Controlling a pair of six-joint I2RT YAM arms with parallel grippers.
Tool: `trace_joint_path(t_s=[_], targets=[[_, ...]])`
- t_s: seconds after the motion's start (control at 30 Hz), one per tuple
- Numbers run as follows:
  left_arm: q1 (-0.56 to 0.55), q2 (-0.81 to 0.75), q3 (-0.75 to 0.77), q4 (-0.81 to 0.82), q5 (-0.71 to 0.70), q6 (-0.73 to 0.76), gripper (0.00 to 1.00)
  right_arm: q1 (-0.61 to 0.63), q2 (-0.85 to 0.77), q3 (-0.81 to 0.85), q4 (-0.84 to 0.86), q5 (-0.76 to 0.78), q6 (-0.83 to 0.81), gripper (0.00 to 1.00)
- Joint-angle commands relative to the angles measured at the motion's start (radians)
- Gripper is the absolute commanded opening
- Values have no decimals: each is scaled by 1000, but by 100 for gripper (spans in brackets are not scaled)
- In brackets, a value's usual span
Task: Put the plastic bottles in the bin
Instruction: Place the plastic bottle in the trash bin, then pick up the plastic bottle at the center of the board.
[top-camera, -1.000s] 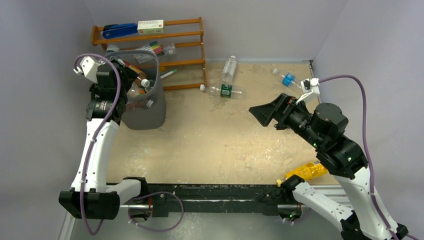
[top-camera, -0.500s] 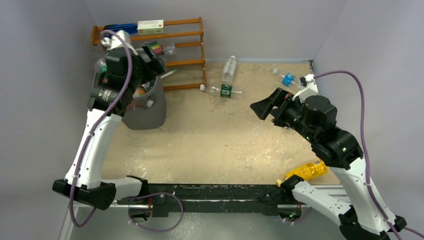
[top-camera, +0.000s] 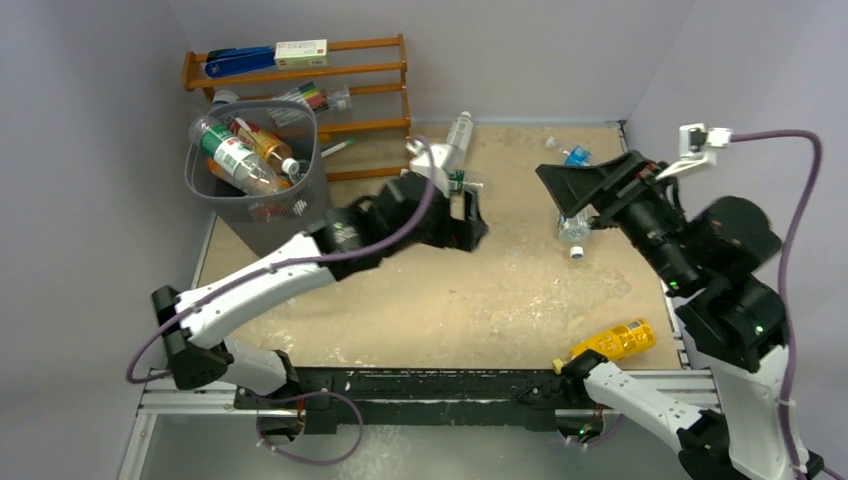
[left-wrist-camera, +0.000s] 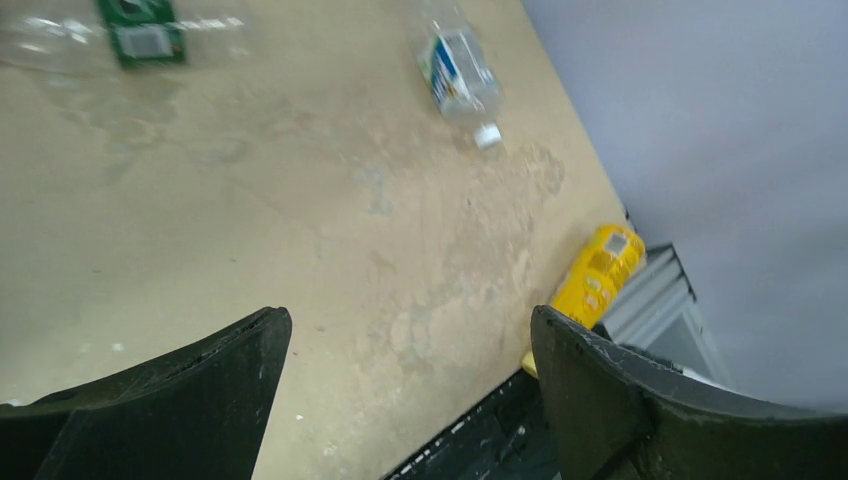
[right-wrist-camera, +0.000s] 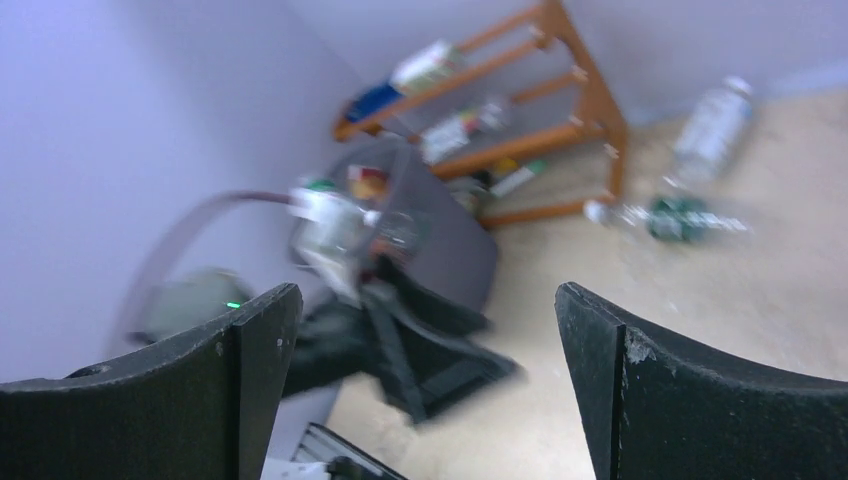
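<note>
Left hand (top-camera: 468, 220) swung from grey mesh plastic bin (top-camera: 300, 228) to middle of table (top-camera: 430, 300), open, empty; right hand (top-camera: 570, 182) open, empty. Top view showed clear plastic bottles (top-camera: 240, 160) heaped in bin, blurred in right wrist view; yellow plastic bottle (left-wrist-camera: 597, 275) lay at table edge.

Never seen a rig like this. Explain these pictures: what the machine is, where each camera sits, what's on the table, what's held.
Two robot arms are bolted to the near edge of the table. One picture looks down from above; the other two come from wrist cameras, each showing its own black fingers. The left claw and right claw are open and empty. A grey bin holds several bottles. Loose on the table lie a yellow bottle, a blue-labelled bottle and a few more. A wooden rack stands at the back wall.
</note>
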Motion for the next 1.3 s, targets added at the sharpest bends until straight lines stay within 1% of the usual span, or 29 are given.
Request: trace_joint_path(t_s=[0.0, 0.1, 0.2, 0.3, 0.37, 0.47, 0.7, 0.83, 0.93, 1.2, 1.27], targets=[[-117, 98, -77, 208, 23, -15, 90, -2, 5, 78, 249, -247, -76, 100], [-171, 213, -101, 359, 121, 14, 92, -2, 54, 70, 413, -431, -49, 100], [-244, 378, -3, 398, 156, 90, 92, -2, 96, 48, 545, -609, 18, 100], [-306, 535, 103, 424, 180, 146, 93, -2, 102, 33, 633, -701, 74, 100], [-331, 620, 150, 460, 195, 163, 93, -1, 96, 30, 641, -731, 93, 100], [-354, 736, 226, 513, 211, 169, 93, -2, 61, 2, 623, -738, 105, 100], [-385, 902, 358, 591, 260, 196, 93, -2, -60, -133, 591, -715, 135, 100], [-395, 961, 366, 651, 265, 210, 94, -2, -118, -187, 561, -698, 144, 100], [-401, 1002, 384, 687, 303, 223, 94, -2, -148, -209, 533, -683, 142, 100], [-426, 1072, 413, 705, 424, 265, 94, -2, -183, -244, 498, -669, 135, 100], [-434, 1095, 417, 700, 436, 278, 94, -2, -187, -251, 496, -669, 132, 100]])
